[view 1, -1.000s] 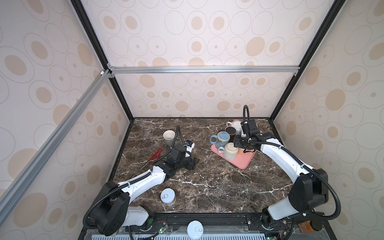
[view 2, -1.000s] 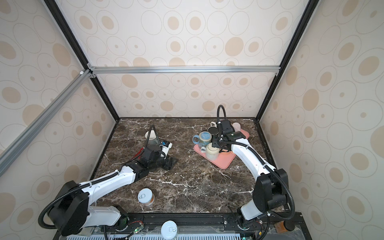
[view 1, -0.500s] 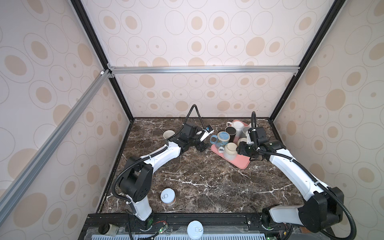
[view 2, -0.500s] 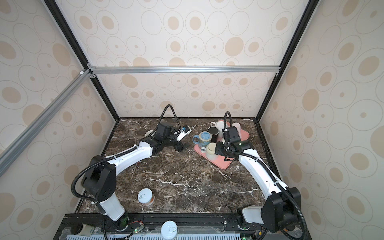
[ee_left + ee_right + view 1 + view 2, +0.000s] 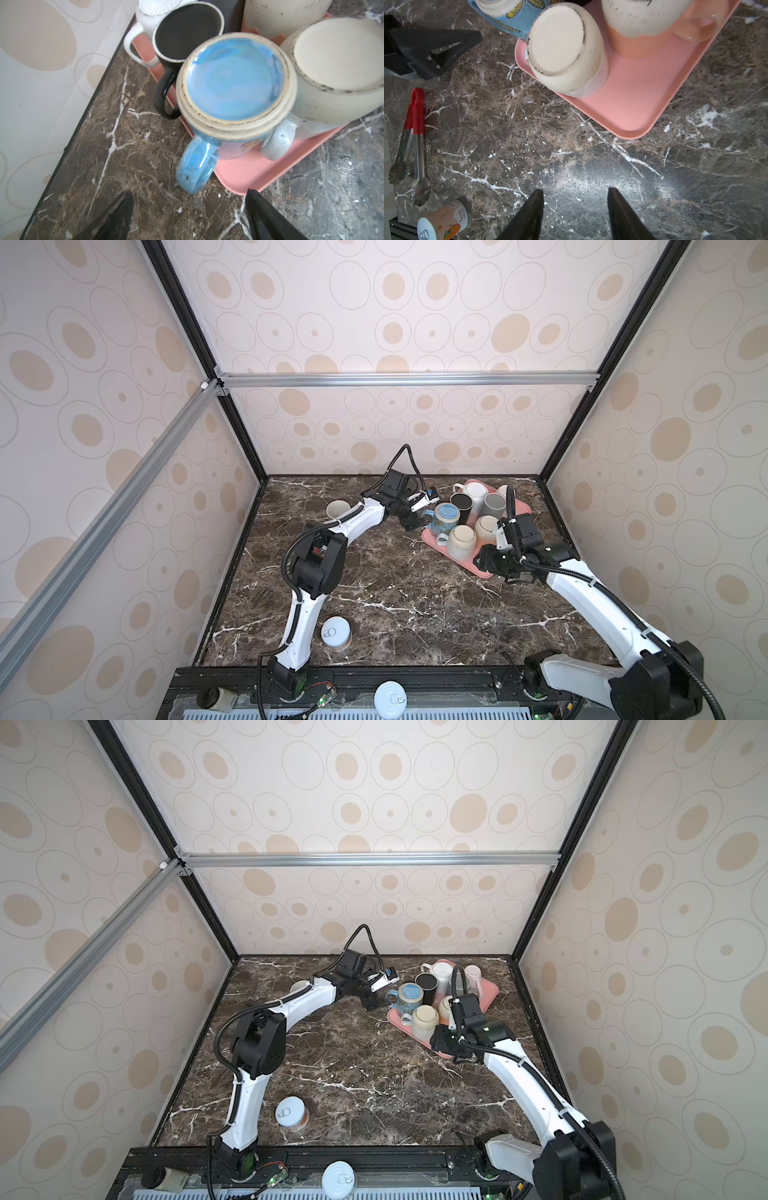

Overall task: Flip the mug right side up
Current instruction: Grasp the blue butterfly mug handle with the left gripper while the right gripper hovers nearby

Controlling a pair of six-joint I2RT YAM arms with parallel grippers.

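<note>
A blue mug [image 5: 236, 83] stands upside down at the left edge of the pink tray [image 5: 249, 170], its handle [image 5: 197, 164] sticking out over the marble. In both top views it shows at the tray's left side [image 5: 446, 516] [image 5: 410, 996]. My left gripper [image 5: 188, 191] is open just short of that handle, with a finger to either side and nothing held; it sits left of the mug [image 5: 412, 522]. My right gripper [image 5: 575, 189] is open and empty over bare marble, by the tray's near corner [image 5: 484, 563].
The tray also carries an upside-down cream mug [image 5: 461, 539], a cream-and-orange mug [image 5: 643, 27], an upright black mug [image 5: 187, 31], and white and grey mugs. A beige cup [image 5: 337, 509] stands back left. Red-handled tongs [image 5: 415, 133] and a can [image 5: 336, 632] lie on the marble.
My left arm swung from the table's left middle up to the blue mug on the tray. My right gripper drew back from over the mugs to the tray's near corner.
</note>
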